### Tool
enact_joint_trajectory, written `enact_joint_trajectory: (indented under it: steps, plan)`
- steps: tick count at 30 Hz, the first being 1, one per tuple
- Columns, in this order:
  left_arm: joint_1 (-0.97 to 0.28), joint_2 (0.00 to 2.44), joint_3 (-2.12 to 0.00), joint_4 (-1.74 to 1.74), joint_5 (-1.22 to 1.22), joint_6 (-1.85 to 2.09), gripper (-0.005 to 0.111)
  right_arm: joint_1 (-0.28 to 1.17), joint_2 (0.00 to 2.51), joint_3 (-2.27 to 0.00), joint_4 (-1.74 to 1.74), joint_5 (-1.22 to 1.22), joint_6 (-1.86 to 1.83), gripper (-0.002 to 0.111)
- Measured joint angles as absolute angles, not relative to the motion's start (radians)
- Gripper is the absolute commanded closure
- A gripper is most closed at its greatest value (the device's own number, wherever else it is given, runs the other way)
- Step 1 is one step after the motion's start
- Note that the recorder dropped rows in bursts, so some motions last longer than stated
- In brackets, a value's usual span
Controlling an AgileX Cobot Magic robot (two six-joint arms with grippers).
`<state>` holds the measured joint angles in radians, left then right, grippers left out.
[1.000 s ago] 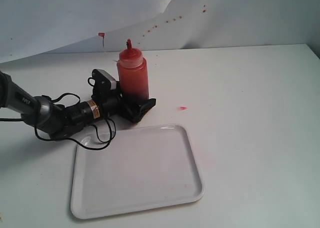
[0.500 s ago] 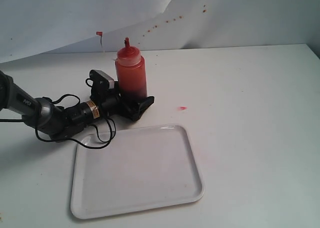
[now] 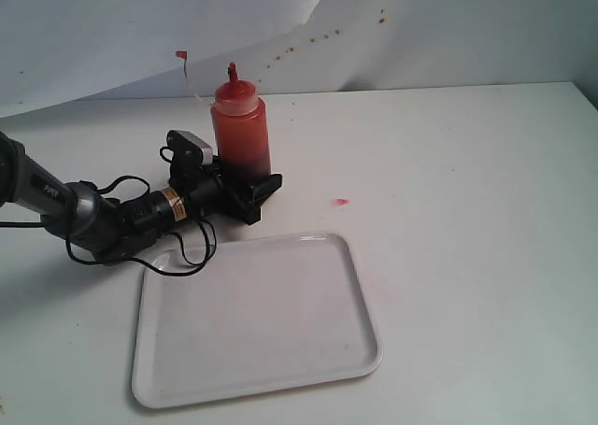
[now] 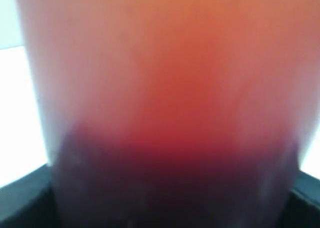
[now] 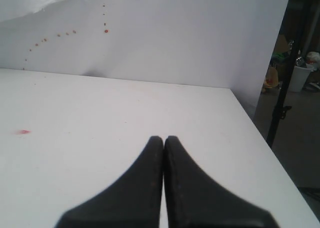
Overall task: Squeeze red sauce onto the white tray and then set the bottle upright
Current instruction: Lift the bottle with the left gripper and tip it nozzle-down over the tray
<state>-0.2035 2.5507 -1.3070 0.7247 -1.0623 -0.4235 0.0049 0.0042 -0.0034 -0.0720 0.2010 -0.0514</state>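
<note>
Table [image 3: 467, 163]: white, fills the exterior view.

White tray [image 3: 252, 322]: lower centre-left of the frame, flat. I see no sauce on it, so I judge the squeeze is not yet done.

Left arm [image 3: 84, 215]: reaches in low from the left edge.

Bottle [image 3: 240, 131]: upper left of centre, above the tray's far edge, upright or nearly so. Nozzle [image 3: 232, 70] points up. The red sauce [image 3: 245, 166] sits dark in its lower part. In the left wrist view the bottle fills most of the frame as a blur.

Left gripper [image 3: 248, 188]: jaws clamped on the bottle's lower part.

Right gripper [image 5: 163, 143]: jaws pressed together, holding nothing. It is out of the exterior view.

Pink smear [image 3: 341, 202]: on the table right of the bottle, clear of the tray.

My plan:
- Carry the bottle down-frame until the nozzle is over the tray's middle.
- Tip slowly, because the sauce must run down to the cap.
- Tighten the grip gently; a hard pinch may spurt past the rim.
</note>
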Motion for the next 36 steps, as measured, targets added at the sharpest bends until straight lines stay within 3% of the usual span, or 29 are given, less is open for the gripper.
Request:
enact_joint_trajectory:
  steps: [12,24,36]
  plan:
    - [-0.199,2.422,-1.244,0.81,-1.008,-0.404,0.107,0.005,0.004,-0.003,-0.072,0.201,-0.051,0.108]
    - [-0.08,2.02,-0.911,0.812,-0.992,-0.256,0.107,0.005,0.004,-0.003,-0.072,0.201,-0.051,0.108]
    - [-0.071,1.549,-0.728,0.817,-0.583,-0.094,0.107,0.005,0.004,-0.003,-0.072,0.201,-0.051,0.108]
